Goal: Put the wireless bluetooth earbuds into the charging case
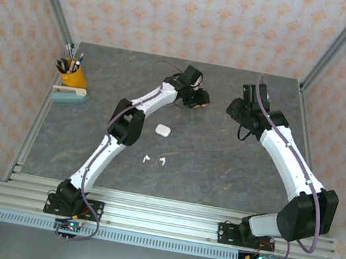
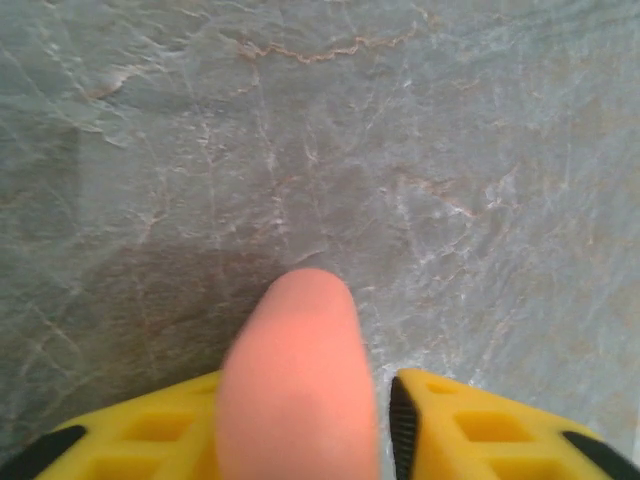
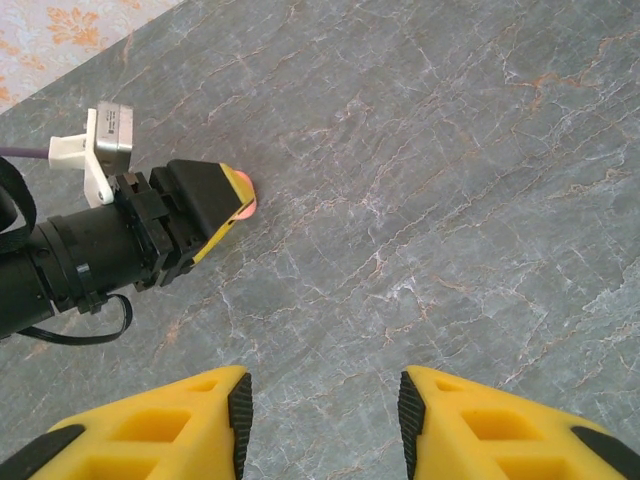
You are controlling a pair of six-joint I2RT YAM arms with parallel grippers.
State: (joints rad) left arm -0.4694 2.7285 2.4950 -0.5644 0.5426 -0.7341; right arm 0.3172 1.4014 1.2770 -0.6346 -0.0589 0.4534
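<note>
Top view, tabletop (image 1: 218,178): grey marbled slab, with both arms reaching toward its far middle
Top view, left claw (image 1: 197,97): upper centre of the frame, left of the right claw (image 1: 238,107), the two apart
Top view, white case (image 1: 162,129): left of centre, near the left arm's forearm
Top view, earbuds: a white earbud (image 1: 146,159) and a second white earbud (image 1: 162,160) lie side by side below the white case, apart from it and from each other
Top view, yellow pen cup (image 1: 72,75): upper left, with a pale teal block (image 1: 69,95) just below it
Left wrist view, coral-pink rounded object (image 2: 295,340): bottom centre, between the left claw's opening yellow fingers (image 2: 470,430); I cannot tell whether it touches the tabletop
Right wrist view, right claw: fingers (image 3: 170,420) spread along the bottom edge, bare tabletop between them
Right wrist view, left claw: left of the frame, the coral-pink rounded object showing at its tip
</note>
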